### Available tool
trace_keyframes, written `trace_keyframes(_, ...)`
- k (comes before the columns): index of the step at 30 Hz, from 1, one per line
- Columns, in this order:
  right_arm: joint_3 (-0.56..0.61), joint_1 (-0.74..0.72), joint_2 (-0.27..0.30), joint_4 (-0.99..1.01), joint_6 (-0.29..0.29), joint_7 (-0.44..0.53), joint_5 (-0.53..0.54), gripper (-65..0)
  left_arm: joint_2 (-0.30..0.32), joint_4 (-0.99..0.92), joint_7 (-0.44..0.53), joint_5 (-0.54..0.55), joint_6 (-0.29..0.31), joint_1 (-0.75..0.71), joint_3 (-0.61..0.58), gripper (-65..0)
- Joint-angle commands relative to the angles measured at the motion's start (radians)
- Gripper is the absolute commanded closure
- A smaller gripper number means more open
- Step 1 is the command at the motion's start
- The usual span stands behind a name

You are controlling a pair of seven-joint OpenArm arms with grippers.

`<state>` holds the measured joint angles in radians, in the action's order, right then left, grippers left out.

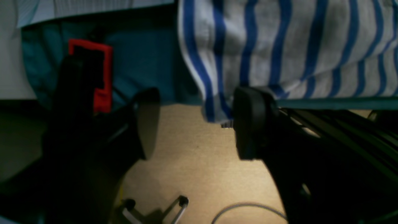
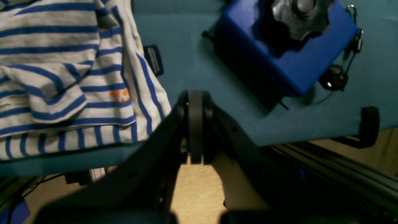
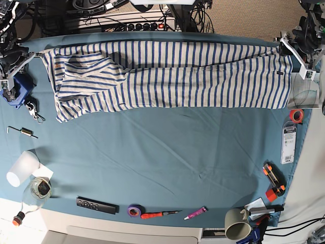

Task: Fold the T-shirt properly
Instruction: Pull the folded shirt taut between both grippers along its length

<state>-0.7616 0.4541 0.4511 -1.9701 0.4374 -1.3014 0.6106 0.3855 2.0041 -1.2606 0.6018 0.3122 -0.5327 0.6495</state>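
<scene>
the t-shirt [image 3: 172,76] lies stretched as a long folded band along the far edge of the teal table cloth [image 3: 162,152], spanning nearly from 1 side to the other. my worry is the corner by my left gripper [image 1: 192,124]: it hangs past the table edge, so it could slide off or drag the band crooked, and if i pull away carelessly the pad [image 1: 248,124] touching that corner may snag it. at the other end the sleeve area is bunched, which could spoil a clean next fold. my left jaws stand wide apart, holding nothing, with the striped corner just against 1 pad. my right gripper [image 2: 195,124] is pressed closed on the shirt's corner near the blue clamp [image 2: 289,46].
</scene>
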Motion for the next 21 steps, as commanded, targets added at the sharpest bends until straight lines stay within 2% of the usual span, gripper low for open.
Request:
trace_keyframes(1, -0.011, -0.002, 0.023, -0.013, -0.003, 0.014, 0.002, -1.0, 0.016, 0.030, 0.008, 0.002, -0.016, -0.002, 0.008, -37.8)
trace_keyframes(5, -0.011, -0.002, 0.023, -0.013, -0.003, 0.014, 0.002, -1.0, 0.017, 0.109, 0.016, -0.035, -0.055, -0.002, 0.008, -37.8)
trace_keyframes(9, -0.011, -0.002, 0.023, -0.013, -0.005, 0.016, 0.002, -1.0, 0.016, 0.209, 0.079, -0.046, -0.087, -0.002, 0.008, -37.8)
trace_keyframes(16, -0.011, -0.003, 0.023, -0.013, -0.008, 0.019, 0.002, -1.0, 0.016, 0.159, 0.109, 0.028, -0.076, 0.050, 0.008, -37.8)
trace_keyframes(21, -0.011, -0.003, 0.023, -0.013, -0.008, 0.022, 0.002, -1.0, 0.016, 0.054, 0.088, 0.105, -0.023, 0.115, 0.008, -37.8)
